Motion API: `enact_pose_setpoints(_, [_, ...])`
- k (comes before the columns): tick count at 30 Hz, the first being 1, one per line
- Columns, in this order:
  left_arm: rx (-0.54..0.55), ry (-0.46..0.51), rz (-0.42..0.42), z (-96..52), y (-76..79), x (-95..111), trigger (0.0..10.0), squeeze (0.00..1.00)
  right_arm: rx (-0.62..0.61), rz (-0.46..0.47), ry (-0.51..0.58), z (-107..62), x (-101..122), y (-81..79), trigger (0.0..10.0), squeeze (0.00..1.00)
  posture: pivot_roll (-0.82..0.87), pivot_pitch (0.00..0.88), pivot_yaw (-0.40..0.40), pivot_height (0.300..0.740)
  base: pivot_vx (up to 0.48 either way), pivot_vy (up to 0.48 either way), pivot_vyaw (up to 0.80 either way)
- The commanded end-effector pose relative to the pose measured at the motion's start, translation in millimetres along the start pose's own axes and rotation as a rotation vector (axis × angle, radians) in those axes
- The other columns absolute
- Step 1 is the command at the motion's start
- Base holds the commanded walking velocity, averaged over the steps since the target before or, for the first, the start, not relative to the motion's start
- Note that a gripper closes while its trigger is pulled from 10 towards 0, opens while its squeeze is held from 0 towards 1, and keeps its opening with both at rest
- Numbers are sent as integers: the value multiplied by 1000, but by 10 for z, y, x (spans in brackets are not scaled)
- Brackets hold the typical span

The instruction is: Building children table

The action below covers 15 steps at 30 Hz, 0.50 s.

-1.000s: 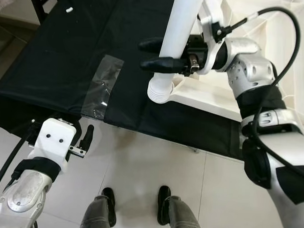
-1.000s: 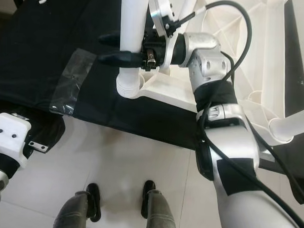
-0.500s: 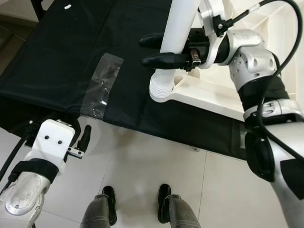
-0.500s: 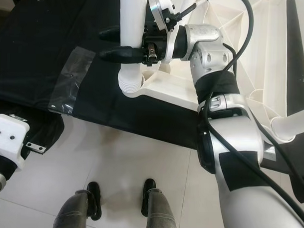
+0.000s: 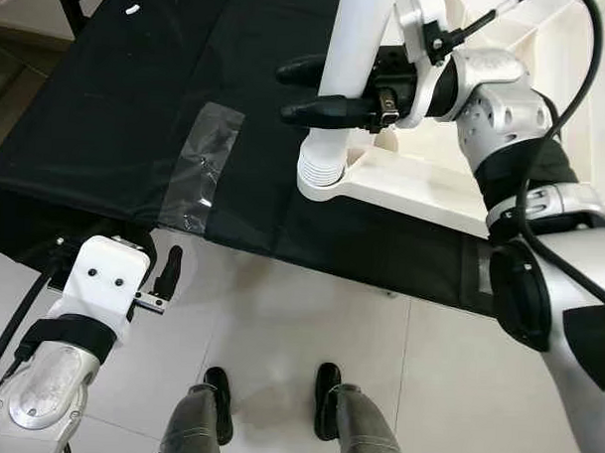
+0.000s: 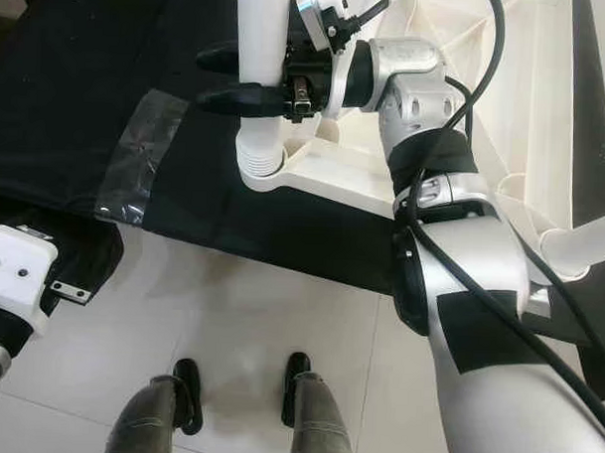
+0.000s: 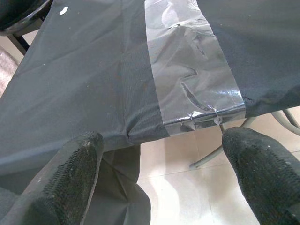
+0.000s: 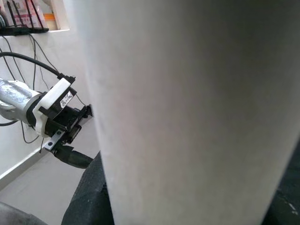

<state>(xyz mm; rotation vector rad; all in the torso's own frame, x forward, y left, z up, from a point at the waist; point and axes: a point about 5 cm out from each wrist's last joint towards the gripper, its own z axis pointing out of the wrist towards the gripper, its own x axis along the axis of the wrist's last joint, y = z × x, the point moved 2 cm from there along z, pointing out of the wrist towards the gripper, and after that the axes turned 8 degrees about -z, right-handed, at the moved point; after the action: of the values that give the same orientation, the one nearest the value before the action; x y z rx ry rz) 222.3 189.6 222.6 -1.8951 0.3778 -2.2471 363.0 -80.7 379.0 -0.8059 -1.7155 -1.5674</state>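
White plastic leg [image 5: 350,69], clamped by your right gripper [image 5: 312,88], enters the corner socket [image 5: 324,186] of the upturned tabletop [image 6: 453,197] at centre-far; seating looks unfinished. Left wrist view: your left gripper [image 7: 161,173] hangs idle, fingers apart, near the taped black cloth [image 7: 93,70].

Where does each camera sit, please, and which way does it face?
Left eye: head, looking down at cloth; both arms show.
Right eye: beside it, same scene, right tool shut on leg.
Left wrist: along open left tool at tape.
Right wrist: against the leg.
Shared: leg, tape.
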Motion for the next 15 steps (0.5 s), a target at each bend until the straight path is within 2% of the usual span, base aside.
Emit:
enact_pose_setpoints(1, [-6, -28, 9, -40, 13, -42, 10000, 0, 24, 56, -89, -36, -199, -76, 10000, 0, 0, 529, -52, 740, 0, 0, 0])
enact_pose_setpoints(15, [-6, -28, 11, -37, 14, -44, 10000, 0, 24, 70, -97, -65, -209, -80, 10000, 0, -1, 529, -54, 740, 0, 0, 0])
